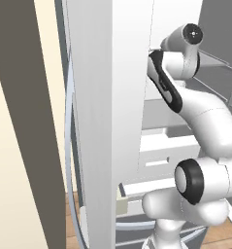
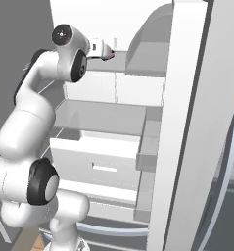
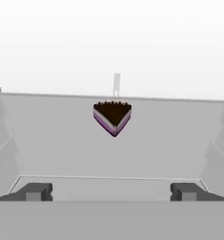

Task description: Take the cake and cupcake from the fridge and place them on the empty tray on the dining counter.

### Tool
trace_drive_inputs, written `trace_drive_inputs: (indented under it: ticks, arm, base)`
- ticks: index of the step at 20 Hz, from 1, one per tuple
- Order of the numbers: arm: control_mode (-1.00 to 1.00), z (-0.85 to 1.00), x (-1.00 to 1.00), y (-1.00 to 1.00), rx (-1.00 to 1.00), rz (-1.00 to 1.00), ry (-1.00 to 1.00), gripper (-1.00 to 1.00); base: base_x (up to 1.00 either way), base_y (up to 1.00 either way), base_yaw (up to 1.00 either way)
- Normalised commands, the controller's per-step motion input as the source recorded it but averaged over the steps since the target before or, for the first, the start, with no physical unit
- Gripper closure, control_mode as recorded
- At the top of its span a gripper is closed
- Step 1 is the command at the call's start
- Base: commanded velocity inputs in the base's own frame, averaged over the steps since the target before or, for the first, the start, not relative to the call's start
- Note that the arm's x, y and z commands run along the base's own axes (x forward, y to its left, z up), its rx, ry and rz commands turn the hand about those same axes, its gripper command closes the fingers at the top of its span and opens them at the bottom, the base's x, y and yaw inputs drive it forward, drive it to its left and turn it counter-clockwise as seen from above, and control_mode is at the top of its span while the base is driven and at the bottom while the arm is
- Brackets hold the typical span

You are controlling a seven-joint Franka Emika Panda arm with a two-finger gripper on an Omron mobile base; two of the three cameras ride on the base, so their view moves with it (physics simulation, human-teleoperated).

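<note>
The fridge [image 2: 187,122] stands open, and my arm reaches into its upper part. The cake [image 3: 112,117] is a small wedge with a dark top and pink-and-white layers. It sits on a grey shelf [image 3: 57,140] near the back wall, straight ahead of the hand. My gripper [image 3: 111,192] is open, well short of the cake, with nothing between its fingers [image 3: 36,192]. In the right base view the gripper [image 2: 107,52] hovers at the upper shelf level. The cupcake, the tray and the dining counter are out of view.
The open fridge door [image 1: 103,97] rises close on the left of the arm, and another door panel [image 2: 221,127] stands on the right. Below the hand are a lower shelf [image 2: 101,117] and a white drawer [image 2: 96,166]. Shelf side walls [image 3: 216,140] flank the cake.
</note>
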Motion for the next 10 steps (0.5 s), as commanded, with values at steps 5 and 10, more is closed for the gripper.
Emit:
trace_drive_inputs:
  ticks: [5, 10]
  arm:
    - [-1.0, 0.0, 0.57, 0.0, 0.0, 0.0, 0.0, -1.0]
    - [-1.0, -0.01, 0.58, 0.0, 0.0, 0.0, 0.0, -1.0]
  base:
    - [0.0, 0.0, 0.0]
    - [0.0, 0.0, 0.0]
